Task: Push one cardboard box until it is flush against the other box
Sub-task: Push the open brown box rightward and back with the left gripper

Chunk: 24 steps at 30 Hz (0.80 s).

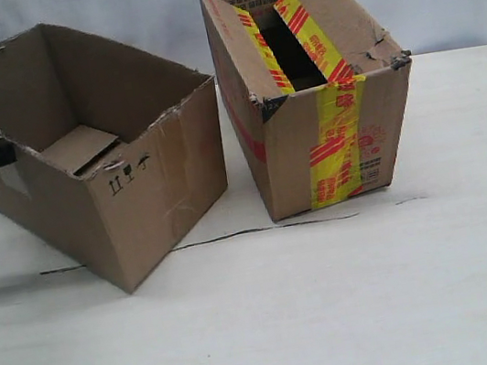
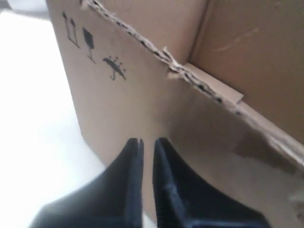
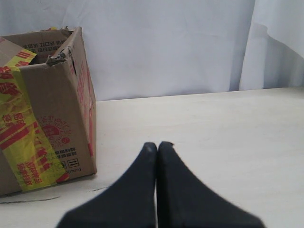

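Note:
The plain brown cardboard box (image 1: 135,200) with a ragged rim and black handling symbols stands open on the left, turned at an angle. My left gripper (image 1: 5,152) touches its outer left wall; in the left wrist view the gripper (image 2: 147,141) points at that box's wall (image 2: 142,95), its jaws a thin slit apart with nothing between them. The other box (image 1: 328,132), with yellow-and-red tape, stands to the right, and a narrow wedge of table separates the two. My right gripper (image 3: 157,145) is shut and empty over bare table, right of the taped box (image 3: 47,118); the exterior view does not show it.
Both boxes rest on a white table (image 1: 339,315). A thin dark line (image 1: 233,236) runs across it in front of the taped box and under the plain one. A loose cardboard flap (image 1: 81,148) lies inside the plain box. A pale curtain (image 3: 190,42) hangs behind the table.

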Motion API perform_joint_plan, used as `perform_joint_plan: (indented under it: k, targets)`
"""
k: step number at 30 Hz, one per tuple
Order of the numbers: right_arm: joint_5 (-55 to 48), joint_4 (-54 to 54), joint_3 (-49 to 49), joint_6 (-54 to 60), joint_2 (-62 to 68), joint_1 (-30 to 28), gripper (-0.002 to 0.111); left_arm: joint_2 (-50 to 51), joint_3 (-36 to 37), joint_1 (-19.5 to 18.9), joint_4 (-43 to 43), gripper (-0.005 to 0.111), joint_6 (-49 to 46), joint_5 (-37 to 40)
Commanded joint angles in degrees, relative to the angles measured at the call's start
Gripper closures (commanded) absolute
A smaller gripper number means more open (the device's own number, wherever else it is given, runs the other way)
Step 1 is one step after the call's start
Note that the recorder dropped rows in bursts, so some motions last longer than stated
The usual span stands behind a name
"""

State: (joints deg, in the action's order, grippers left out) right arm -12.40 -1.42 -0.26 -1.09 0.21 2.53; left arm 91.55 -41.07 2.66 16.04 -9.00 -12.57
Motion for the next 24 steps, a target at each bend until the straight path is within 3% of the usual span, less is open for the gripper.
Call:
perform_joint_plan:
  k: [1, 7, 11, 24]
  targets:
    - [0.15, 0.3, 0.26, 0.39, -0.21, 0.17, 0.109, 4.1, -6.01, -0.02, -0.37, 0.107, -0.17, -1.88]
    - [0.15, 0.3, 0.26, 0.39, -0.21, 0.17, 0.109, 8.17, -12.96, -0.02, -0.37, 0.107, -0.17, -1.0]
    - [0.15, 0.3, 0.26, 0.39, -0.21, 0.17, 0.109, 8.26, -13.36, -0.02, -0.6, 0.107, -1.26, 0.56]
    - [0.15, 0.3, 0.26, 0.39, -0.21, 0.17, 0.109, -5.3, -12.42, -0.12, -1.05, 0.107, -3.84, 10.32]
